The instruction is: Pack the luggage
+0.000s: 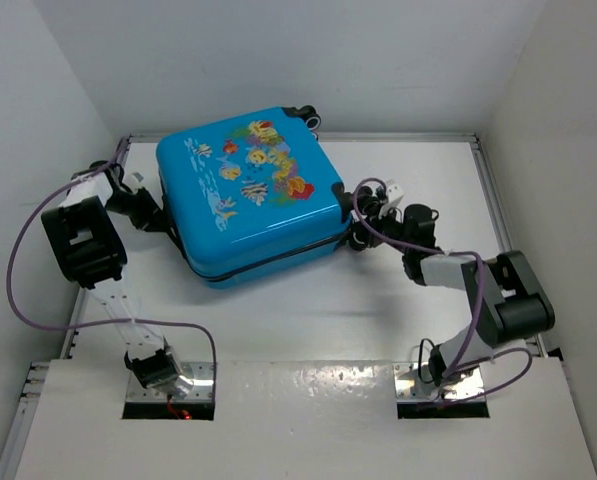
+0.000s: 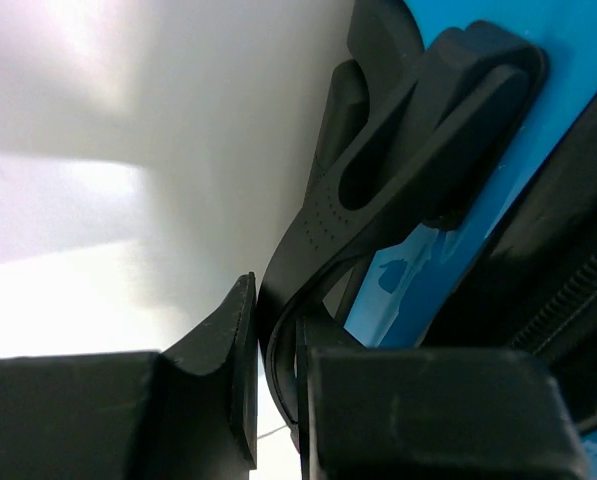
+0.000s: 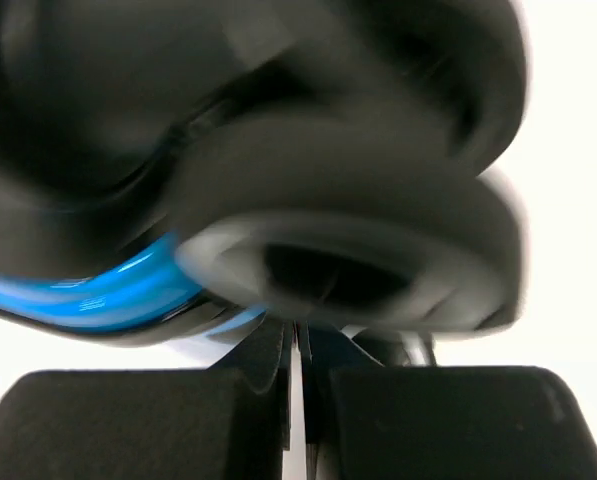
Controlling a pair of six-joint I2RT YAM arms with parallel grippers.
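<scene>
Luggage [image 1: 248,195] lay flat and shut at the far middle of the counter [image 1: 308,320], between the two arms. Left tool [image 2: 276,385] was clenched on the thin lower strap of the black handle [image 2: 418,150] at the case's left side, probably to steady or drag it. Right tool [image 3: 298,365] was clenched too, with nothing visible between its fingers. It sat just under a blurred black wheel [image 3: 348,265] at the right corner, seemingly to brace that end. The shell was bright blue and glossy, printed with colourful cartoon fish; a dark zipper band [image 1: 278,262] ran round its edge, apparently closed.
</scene>
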